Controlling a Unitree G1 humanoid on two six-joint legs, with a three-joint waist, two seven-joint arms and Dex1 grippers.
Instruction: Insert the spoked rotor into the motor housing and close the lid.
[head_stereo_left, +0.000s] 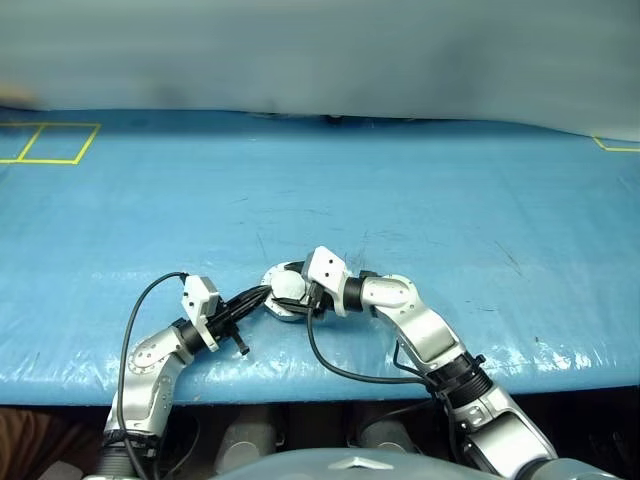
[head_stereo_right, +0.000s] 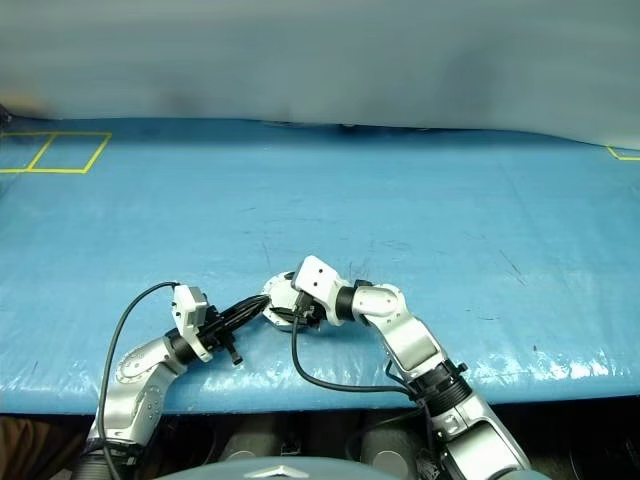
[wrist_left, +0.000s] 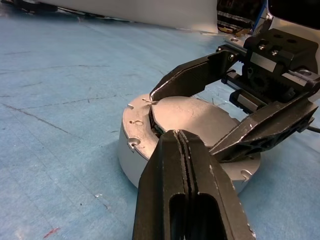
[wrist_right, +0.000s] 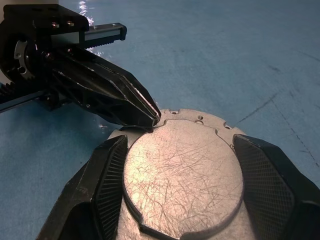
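The motor housing (wrist_left: 134, 161) sits on the blue table near its front edge, between my two arms. The lid (wrist_right: 182, 177) lies on top of it with its plain grey face up. My right gripper (wrist_right: 180, 142) straddles the lid, its two fingers (wrist_right: 107, 180) pressed against opposite edges. My left gripper (wrist_left: 177, 136) is shut with nothing in it, and its tip touches the lid's edge at the housing rim (wrist_right: 200, 117). From the head, the housing (head_stereo_left: 283, 310) shows half covered by the right gripper. The spoked rotor is hidden.
The blue table cover (head_stereo_left: 400, 200) stretches far back and to both sides. Yellow tape squares (head_stereo_left: 50, 140) mark the far left corner, and a yellow line (head_stereo_left: 615, 146) the far right. The table's front edge (head_stereo_left: 330, 385) runs in front of the housing. Black cables hang from both wrists.
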